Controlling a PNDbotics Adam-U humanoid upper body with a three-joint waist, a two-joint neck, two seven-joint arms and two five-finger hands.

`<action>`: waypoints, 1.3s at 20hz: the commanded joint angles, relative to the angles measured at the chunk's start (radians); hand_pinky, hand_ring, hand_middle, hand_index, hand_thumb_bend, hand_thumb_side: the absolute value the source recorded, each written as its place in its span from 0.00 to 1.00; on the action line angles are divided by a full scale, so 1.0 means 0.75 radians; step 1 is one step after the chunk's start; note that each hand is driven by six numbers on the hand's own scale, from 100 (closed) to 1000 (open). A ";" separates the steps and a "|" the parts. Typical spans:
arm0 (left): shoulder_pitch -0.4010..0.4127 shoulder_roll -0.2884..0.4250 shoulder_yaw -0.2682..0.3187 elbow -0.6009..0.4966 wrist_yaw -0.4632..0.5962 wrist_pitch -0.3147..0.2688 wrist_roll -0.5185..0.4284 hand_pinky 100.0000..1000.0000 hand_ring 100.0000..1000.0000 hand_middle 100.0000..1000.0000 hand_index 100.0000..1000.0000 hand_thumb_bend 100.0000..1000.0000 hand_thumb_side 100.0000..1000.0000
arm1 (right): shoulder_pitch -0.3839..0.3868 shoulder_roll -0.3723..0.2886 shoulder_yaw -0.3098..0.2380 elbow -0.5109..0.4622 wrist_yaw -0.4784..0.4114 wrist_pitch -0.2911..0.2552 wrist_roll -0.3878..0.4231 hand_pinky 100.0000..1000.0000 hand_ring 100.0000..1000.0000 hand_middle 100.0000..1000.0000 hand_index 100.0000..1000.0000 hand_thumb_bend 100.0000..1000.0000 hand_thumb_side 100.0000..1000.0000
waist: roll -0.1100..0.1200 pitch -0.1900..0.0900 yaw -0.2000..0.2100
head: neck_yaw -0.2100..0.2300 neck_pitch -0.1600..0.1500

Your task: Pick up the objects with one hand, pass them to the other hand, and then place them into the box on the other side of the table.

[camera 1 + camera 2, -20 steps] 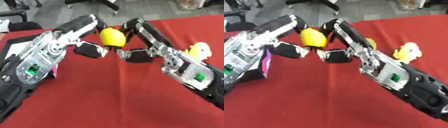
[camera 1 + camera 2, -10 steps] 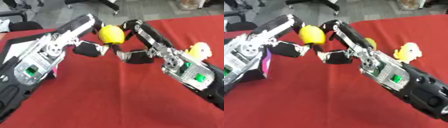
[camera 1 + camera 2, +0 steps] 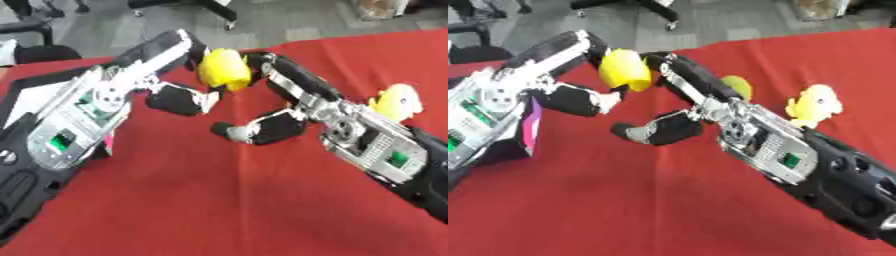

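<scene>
A yellow rounded object (image 3: 223, 69) hangs above the red table (image 3: 219, 200) between my two hands. My left hand (image 3: 162, 52) has its fingers against the object's left side, and its thumb (image 3: 184, 98) reaches up under it. My right hand (image 3: 297, 85) lies with straight fingers along the object's right side, while its thumb (image 3: 258, 131) hangs well below and clear of it. The dark box with a purple side (image 3: 529, 127) sits at the table's left, mostly hidden under my left forearm.
A yellow duck toy (image 3: 398, 100) sits on the cloth at the right, behind my right forearm. A yellow-green round thing (image 3: 737, 86) peeks out beside it. Chair bases stand on the grey floor beyond the far edge.
The right thumb has dropped away from the yellow object, which stays in the left hand's fingers. Both forearms have barely shifted.
</scene>
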 commanded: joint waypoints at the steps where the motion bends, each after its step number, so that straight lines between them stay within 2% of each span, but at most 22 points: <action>1: -0.011 0.059 0.018 -0.020 -0.004 -0.003 -0.017 0.69 0.63 0.33 0.33 0.00 0.10 | -0.005 -0.023 -0.013 -0.010 0.027 0.022 0.019 0.69 0.87 0.74 0.88 0.43 0.40 | 0.007 -0.009 0.000 | 0.005 -0.003; 7: 0.019 0.174 0.022 -0.044 -0.014 -0.005 -0.051 0.69 0.63 0.33 0.33 0.00 0.07 | 0.007 -0.036 -0.023 -0.010 0.026 0.073 0.014 0.69 0.88 0.74 0.88 0.41 0.41 | 0.010 -0.011 -0.001 | 0.001 -0.003; 15: 0.076 0.326 0.031 -0.046 -0.018 -0.024 -0.065 0.69 0.62 0.33 0.33 0.00 0.05 | 0.015 -0.048 -0.026 -0.010 0.015 0.086 0.001 0.69 0.88 0.75 0.88 0.41 0.42 | 0.013 -0.008 -0.003 | 0.002 -0.003; 23: 0.161 0.457 0.102 -0.026 -0.027 -0.039 -0.013 0.69 0.62 0.34 0.34 0.00 0.04 | 0.021 -0.055 -0.030 -0.010 0.012 0.080 0.001 0.69 0.88 0.74 0.88 0.40 0.43 | 0.012 -0.003 -0.003 | 0.047 -0.003; 26: 0.220 0.524 0.155 -0.007 -0.045 -0.039 0.011 0.70 0.57 0.34 0.34 0.00 0.03 | 0.022 -0.058 -0.035 -0.010 0.010 0.073 0.002 0.69 0.88 0.74 0.88 0.40 0.43 | 0.010 0.000 -0.005 | 0.073 -0.003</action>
